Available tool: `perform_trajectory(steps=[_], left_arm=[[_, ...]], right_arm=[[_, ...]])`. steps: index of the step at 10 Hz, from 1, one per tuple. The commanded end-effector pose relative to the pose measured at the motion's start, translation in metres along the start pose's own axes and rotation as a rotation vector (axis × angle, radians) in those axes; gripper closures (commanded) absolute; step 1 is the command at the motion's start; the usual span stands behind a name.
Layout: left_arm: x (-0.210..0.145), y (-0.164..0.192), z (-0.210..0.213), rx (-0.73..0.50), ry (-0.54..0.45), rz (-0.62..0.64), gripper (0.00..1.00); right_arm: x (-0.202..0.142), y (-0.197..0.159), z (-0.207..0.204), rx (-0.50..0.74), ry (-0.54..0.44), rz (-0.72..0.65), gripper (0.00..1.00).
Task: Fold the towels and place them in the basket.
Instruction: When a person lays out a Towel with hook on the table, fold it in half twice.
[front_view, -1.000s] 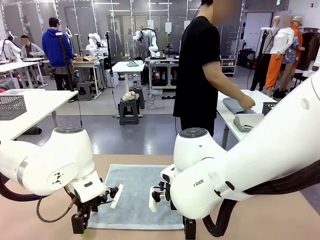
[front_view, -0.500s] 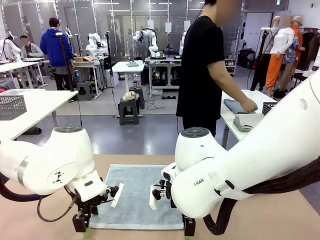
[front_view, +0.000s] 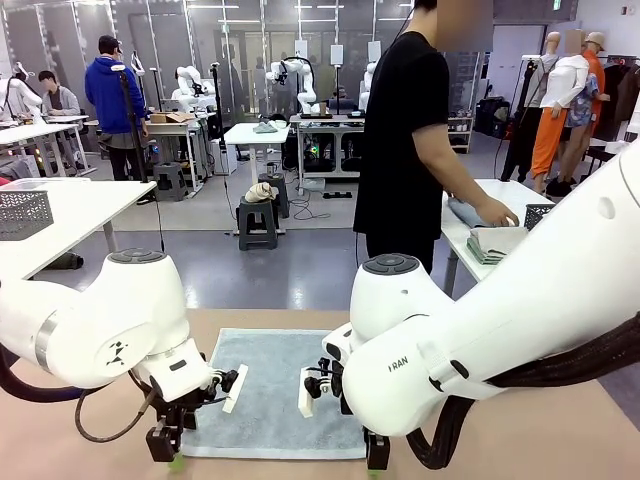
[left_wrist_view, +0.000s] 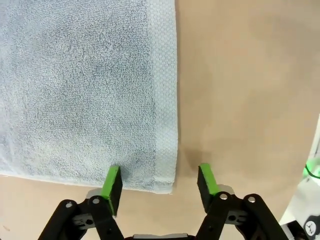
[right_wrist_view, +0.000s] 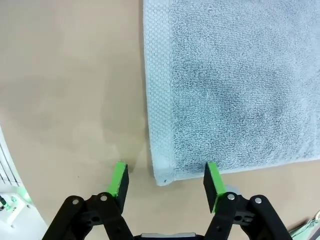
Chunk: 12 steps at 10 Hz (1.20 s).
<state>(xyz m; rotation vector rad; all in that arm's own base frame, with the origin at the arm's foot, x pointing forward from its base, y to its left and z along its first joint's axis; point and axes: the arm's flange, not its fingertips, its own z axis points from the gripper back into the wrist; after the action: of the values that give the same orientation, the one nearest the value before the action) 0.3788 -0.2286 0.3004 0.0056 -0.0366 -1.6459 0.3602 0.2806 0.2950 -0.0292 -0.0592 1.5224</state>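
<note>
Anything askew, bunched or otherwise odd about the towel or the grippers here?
Nothing stands out: the pale blue-grey towel lies flat on the table, with the left gripper and right gripper each open astride a near corner.

A grey floor (front_view: 300, 270) ran back to glass partitions (front_view: 60, 40) at twelve o'clock. A white worktop (front_view: 80, 200) stood at nine o'clock, a second worktop (front_view: 452, 215) at three, and a dark stool (front_view: 257, 213) between them.

Pale blue-grey towel (front_view: 272, 385) spread flat, unfolded, single layer.
</note>
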Motion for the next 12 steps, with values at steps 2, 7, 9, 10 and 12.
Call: perform_trajectory(steps=[2,7,9,10,12], left_arm=[[-0.0021,-0.0001,0.0053,0.002,-0.019,0.025,0.59],[-0.0019,0.0007,0.0086,0.007,-0.008,0.027,0.84],[-0.003,0.0003,0.0091,0.012,-0.006,0.026,1.0],[-0.0033,0.0002,0.0096,0.013,-0.005,0.025,1.0],[-0.003,-0.0006,0.0115,0.019,0.003,0.021,1.0]], right_arm=[[-0.0027,-0.0041,0.0009,-0.02,-0.031,-0.001,0.6],[-0.0031,-0.0049,0.0018,-0.022,-0.032,-0.005,1.0],[-0.003,-0.0051,0.0022,-0.024,-0.029,-0.007,1.0],[-0.0028,-0.0049,0.0023,-0.024,-0.028,-0.005,1.0],[-0.0013,-0.0039,0.0015,-0.017,-0.013,0.011,1.0]])
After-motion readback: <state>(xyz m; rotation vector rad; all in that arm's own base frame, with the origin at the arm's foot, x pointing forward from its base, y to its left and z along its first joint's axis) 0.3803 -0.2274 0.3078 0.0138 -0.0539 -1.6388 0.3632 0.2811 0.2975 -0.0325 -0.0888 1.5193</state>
